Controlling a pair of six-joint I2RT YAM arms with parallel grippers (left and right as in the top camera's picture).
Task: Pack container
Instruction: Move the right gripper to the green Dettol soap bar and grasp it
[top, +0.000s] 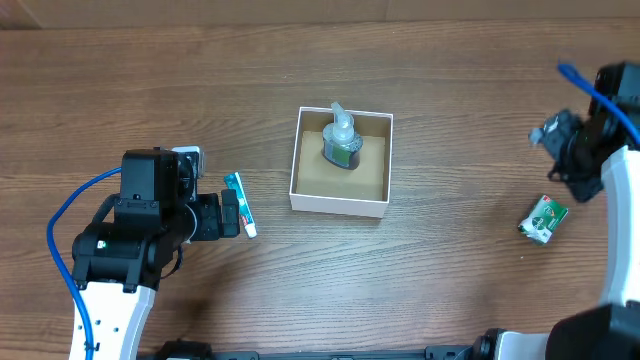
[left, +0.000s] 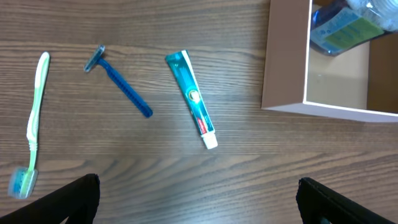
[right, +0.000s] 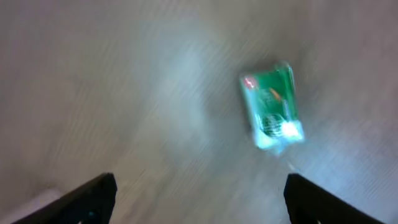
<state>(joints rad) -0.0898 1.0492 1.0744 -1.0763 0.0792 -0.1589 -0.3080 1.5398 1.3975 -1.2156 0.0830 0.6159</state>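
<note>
Ahead of left gripper (left: 198, 202): toothbrush (left: 34, 118), razor (left: 118, 81), toothpaste (left: 191, 99); overhead shows toothpaste only
Left gripper: fingers spread wide, empty
Container (top: 340, 205): ahead-right of it, bottle (top: 342, 140) inside
Right gripper (right: 199, 199): spread wide, empty; green packet (right: 272, 106) ahead

Overhead looks straight down; low wrist views share container (top: 339, 205) and packet (top: 544, 219)

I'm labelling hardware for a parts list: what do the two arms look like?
Both the left arm and right arm have black wrist housings, white lower links and a blue cable alongside. The fingers are plain black. No markings visible.
</note>
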